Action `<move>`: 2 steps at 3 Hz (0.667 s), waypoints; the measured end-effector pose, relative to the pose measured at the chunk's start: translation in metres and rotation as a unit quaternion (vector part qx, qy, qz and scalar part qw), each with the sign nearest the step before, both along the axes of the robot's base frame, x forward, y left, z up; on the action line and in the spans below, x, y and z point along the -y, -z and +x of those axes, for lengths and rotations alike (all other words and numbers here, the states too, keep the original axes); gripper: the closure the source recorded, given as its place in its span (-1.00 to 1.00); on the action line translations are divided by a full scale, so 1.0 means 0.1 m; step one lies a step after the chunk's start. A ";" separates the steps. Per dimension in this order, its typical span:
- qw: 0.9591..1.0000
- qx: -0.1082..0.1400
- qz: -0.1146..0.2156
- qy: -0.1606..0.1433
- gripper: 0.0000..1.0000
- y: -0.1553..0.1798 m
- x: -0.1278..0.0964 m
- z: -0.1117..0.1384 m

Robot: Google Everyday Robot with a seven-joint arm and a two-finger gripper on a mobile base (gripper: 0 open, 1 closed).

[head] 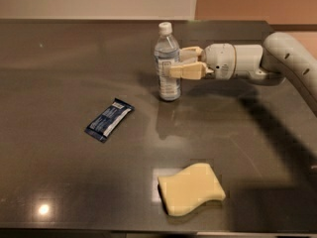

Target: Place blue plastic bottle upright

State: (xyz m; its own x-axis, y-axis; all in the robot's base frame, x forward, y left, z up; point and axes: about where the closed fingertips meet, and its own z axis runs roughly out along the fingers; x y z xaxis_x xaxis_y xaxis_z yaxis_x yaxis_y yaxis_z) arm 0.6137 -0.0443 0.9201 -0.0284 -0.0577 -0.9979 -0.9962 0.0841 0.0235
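The blue plastic bottle [166, 58] is a clear bottle with a white cap and a pale label. It stands upright on the dark table [59, 63], near the back middle. My gripper [177, 63] reaches in from the right at label height. Its tan fingers [190, 71] lie on either side of the bottle's right half. They look slightly spread, so the gripper is open. The white arm [277, 53] runs off to the right edge.
A flat dark-blue snack wrapper [109, 119] lies left of centre. A yellow sponge [191, 188] lies near the front edge, right of centre. A pale wall runs behind the table's back edge.
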 end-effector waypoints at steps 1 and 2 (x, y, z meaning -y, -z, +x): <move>1.000 -0.014 0.016 0.000 -0.30 0.05 0.04 0.01; 0.999 -0.024 0.022 -0.004 -0.74 0.10 0.07 0.02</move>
